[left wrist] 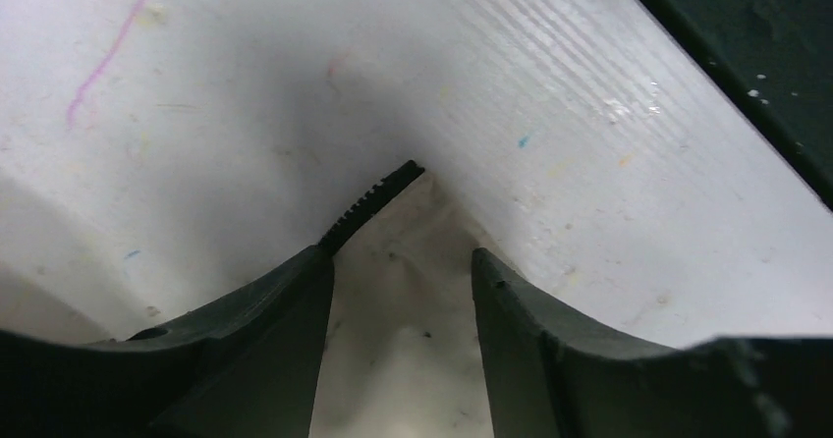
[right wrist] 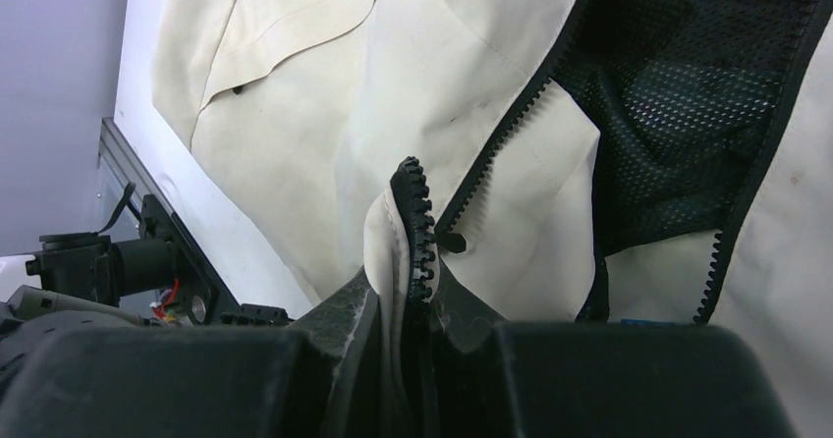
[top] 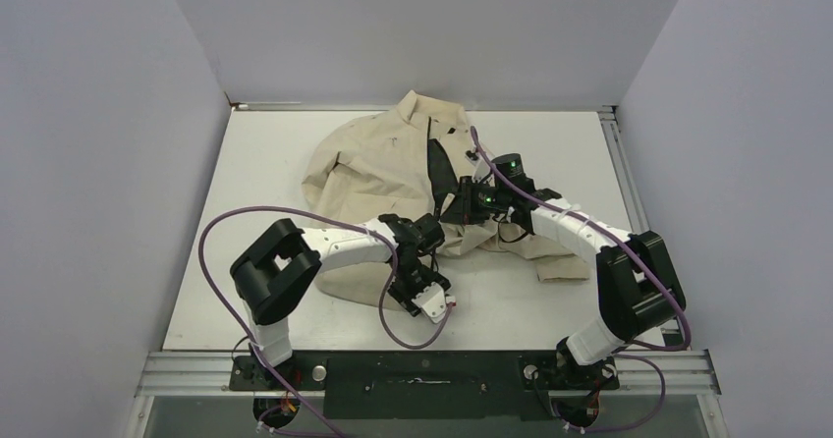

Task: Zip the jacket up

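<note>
The jacket [top: 363,163] is spread on the white table [top: 265,153], from the middle of the far edge down toward the middle of the near edge. Its long axis runs from far to near, leaning slightly left. The collar end points at the far edge and the hem end at the near edge. The front is seen partly open: a wedge of black mesh lining [right wrist: 678,114] is exposed right of the jacket's centre, bordered by black zipper teeth [right wrist: 511,129] on both sides.

A fold of the beige front edge, with a run of zipper teeth along its crest, is pinched in the right gripper [right wrist: 408,301]. The jaws are closed tight on the cloth, and the fold stands up out of them. This grip is placed near the middle of the table, at the lower end of the open wedge.

The left gripper [left wrist: 401,258] is held over the jacket's hem corner, close to the near edge of the table. Its jaws are parted to a moderate width. Beige cloth is seen between the fingers [left wrist: 295,310] without being squeezed, and a short black zipper end [left wrist: 378,197] sticks out past one fingertip, lying on the table.
</note>
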Robot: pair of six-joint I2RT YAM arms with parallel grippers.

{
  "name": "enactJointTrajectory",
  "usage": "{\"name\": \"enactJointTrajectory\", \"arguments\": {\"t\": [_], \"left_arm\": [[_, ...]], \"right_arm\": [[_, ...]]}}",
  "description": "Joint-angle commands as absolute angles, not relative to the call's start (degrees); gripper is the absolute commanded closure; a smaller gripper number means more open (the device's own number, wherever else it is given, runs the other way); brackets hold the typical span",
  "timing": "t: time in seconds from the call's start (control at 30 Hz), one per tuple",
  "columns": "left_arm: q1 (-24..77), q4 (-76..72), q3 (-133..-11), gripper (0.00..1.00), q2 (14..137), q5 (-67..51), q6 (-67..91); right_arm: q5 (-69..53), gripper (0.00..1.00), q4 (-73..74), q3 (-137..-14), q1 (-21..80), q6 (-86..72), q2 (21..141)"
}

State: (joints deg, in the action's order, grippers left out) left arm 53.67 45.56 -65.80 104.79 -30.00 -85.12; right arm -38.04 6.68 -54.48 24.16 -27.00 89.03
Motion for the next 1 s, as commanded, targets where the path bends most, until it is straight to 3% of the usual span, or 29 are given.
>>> {"name": "enactJointTrajectory", "arguments": {"t": [0.0,0.1,0.33,0.47,0.53,0.7,0.97], "left_arm": [[54.67,52.20,-63.20,0.56,108.37,-21.97,-83.76],[55.39,48.69,-62.56,0.69,108.29,-20.41,-79.93],[55.70,44.48,-61.18,0.69,107.40,-18.02,-76.49],[54.81,42.68,-61.55,0.94,105.29,-16.63,-72.62],[53.47,38.98,-61.67,1.00,102.72,-15.24,-69.13],[48.80,20.94,-54.97,1.00,84.94,-13.41,-66.21],[37.09,0.29,-37.59,1.00,58.52,-28.75,-79.34]], "right_arm": [[-40.29,0.95,4.88,-54.02,23.35,-27.66,86.29],[-40.43,0.95,4.50,-53.54,23.21,-27.68,86.29],[-40.43,0.95,3.52,-52.69,23.20,-28.22,85.11],[-40.26,0.95,3.29,-52.14,23.29,-28.21,84.86],[-40.24,0.95,3.50,-52.12,23.29,-27.80,84.77],[-42.21,0.95,5.83,-53.71,23.21,-25.50,83.98],[-48.51,0.95,12.46,-58.05,24.70,-18.80,81.42]]}}
